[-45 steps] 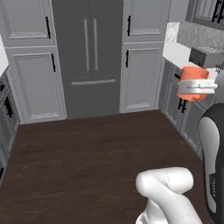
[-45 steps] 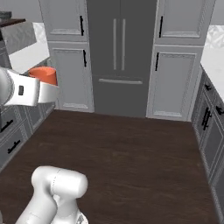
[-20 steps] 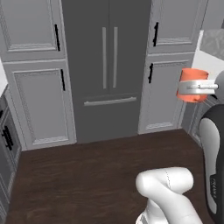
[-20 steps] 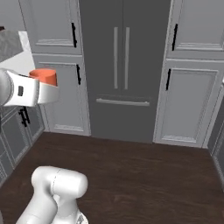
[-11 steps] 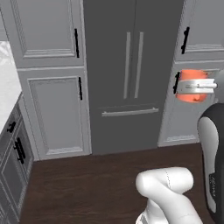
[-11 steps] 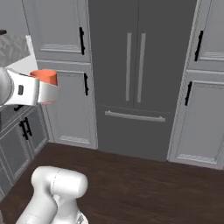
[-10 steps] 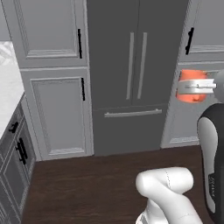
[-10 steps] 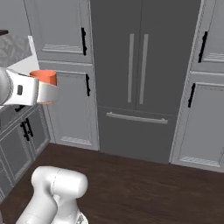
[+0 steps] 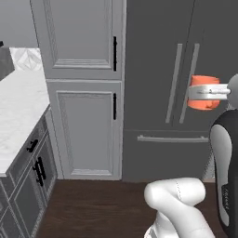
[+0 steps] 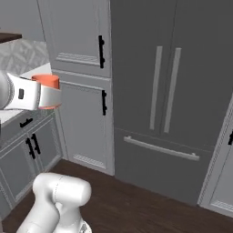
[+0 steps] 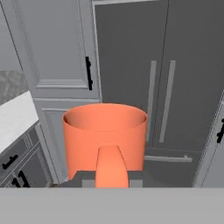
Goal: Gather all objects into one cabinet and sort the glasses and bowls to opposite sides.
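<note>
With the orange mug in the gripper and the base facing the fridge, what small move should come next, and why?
Probably keep turning the base left toward the white counter. The gripper is shut on the orange mug, held upright by its body, and only the dark fridge and grey cabinets lie ahead, nowhere to set it.

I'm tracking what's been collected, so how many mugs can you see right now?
1: the orange mug, held upright by its body in the pincer, in front of the grey cabinets and fridge. Others may be outside these views.

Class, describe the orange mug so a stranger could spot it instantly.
Start at the tall dark grey fridge. In front of it the gripper is shut on the orange mug, held upright off the floor. It is the one bright orange thing among grey cabinets.
</note>
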